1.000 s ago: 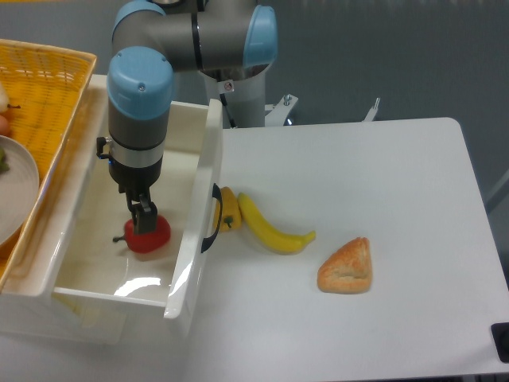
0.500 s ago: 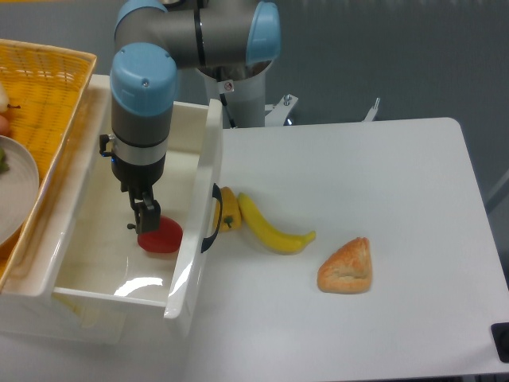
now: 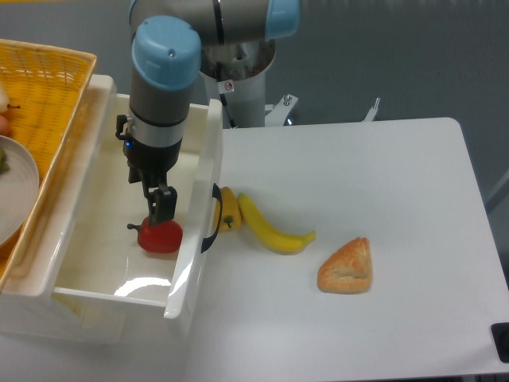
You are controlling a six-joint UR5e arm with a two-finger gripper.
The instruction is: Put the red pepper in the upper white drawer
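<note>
The red pepper (image 3: 161, 237) lies on its side on the floor of the upper white drawer (image 3: 95, 239), near the drawer's front wall and black handle, its dark stem pointing left. My gripper (image 3: 162, 208) hangs just above the pepper, inside the drawer, open and holding nothing. From this angle its fingers overlap, so little of the gap between them shows.
A woven yellow basket (image 3: 56, 87) with a plate (image 3: 16, 187) sits left of the drawer. On the table right of the drawer front lie a small yellow-orange pepper (image 3: 230, 209), a banana (image 3: 274, 231) and a pastry (image 3: 347, 267).
The gripper let go of the red pepper, which settled on the drawer floor a little to the right. The gripper then rose and shifted right, and now hangs above the pepper.
</note>
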